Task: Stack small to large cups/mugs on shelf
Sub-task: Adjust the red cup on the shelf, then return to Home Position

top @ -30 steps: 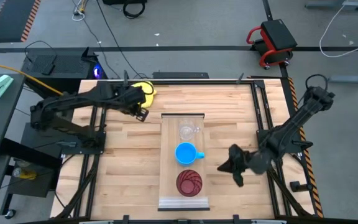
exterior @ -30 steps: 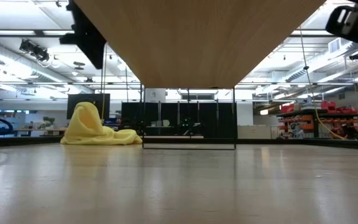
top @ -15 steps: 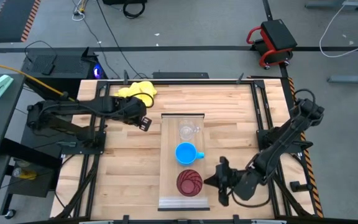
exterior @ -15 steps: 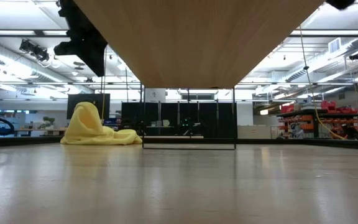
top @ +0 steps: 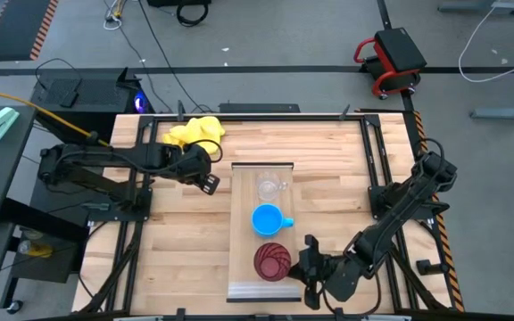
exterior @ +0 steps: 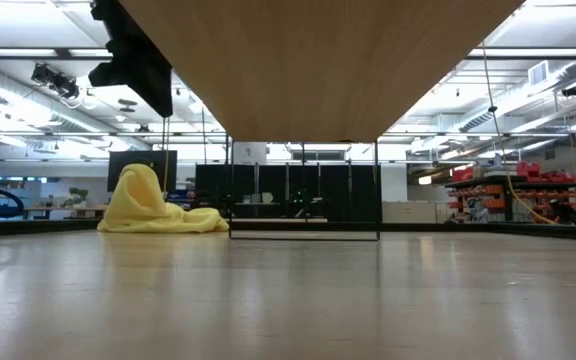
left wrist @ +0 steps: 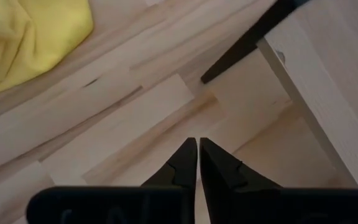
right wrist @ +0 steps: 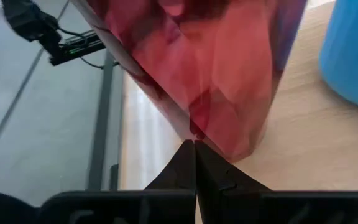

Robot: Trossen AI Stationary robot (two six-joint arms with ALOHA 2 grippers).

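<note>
While my right gripper (top: pixel 309 272), fingers pressed together and empty, is sitting just right of the dark red tumbler (top: pixel 272 261) at the shelf's (top: pixel 242 183) near end; blue mug (top: pixel 267 219) mid-shelf; glass cup (top: pixel 269 188) farther; my left gripper (top: pixel 209 182), closed, is hovering near the yellow cloth (top: pixel 194 130).

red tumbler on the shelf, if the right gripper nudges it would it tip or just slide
The red tumbler looks taller than the blue mug, so a high push probably tips it. Its glossy wall may slip. The right gripper, fingers shut, sits near its base, so sliding seems likelier.
</note>
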